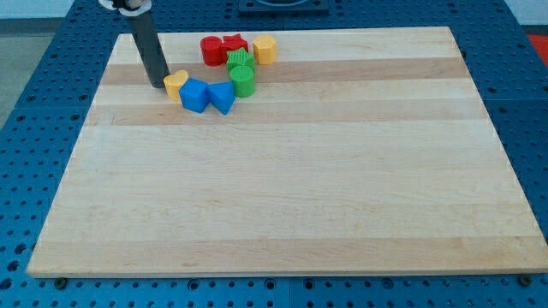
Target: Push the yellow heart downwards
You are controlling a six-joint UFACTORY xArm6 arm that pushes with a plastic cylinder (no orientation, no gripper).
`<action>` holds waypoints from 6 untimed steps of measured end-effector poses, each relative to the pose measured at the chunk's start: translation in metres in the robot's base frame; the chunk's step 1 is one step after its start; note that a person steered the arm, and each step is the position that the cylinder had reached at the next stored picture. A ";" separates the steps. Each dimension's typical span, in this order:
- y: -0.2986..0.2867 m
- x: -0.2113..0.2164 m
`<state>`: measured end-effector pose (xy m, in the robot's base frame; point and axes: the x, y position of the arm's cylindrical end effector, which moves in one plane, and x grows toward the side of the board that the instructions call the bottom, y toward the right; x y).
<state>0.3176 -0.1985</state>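
Observation:
The yellow heart (176, 83) lies near the view's top left on the wooden board (291, 197). My tip (158, 85) stands just to the heart's left, touching or almost touching it. A blue cube (194, 95) sits against the heart's lower right, and a blue triangular block (222, 97) lies right of the cube.
A green cylinder (243, 81) and a green star (240, 61) lie right of the blue blocks. Above them are a red cylinder (212, 50), a red star (234, 44) and a yellow hexagonal block (265, 50). The board's top edge is close behind them.

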 end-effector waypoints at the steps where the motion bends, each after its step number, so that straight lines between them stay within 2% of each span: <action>1: -0.020 0.001; 3: -0.040 0.043; 6: -0.014 0.044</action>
<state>0.3620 -0.2121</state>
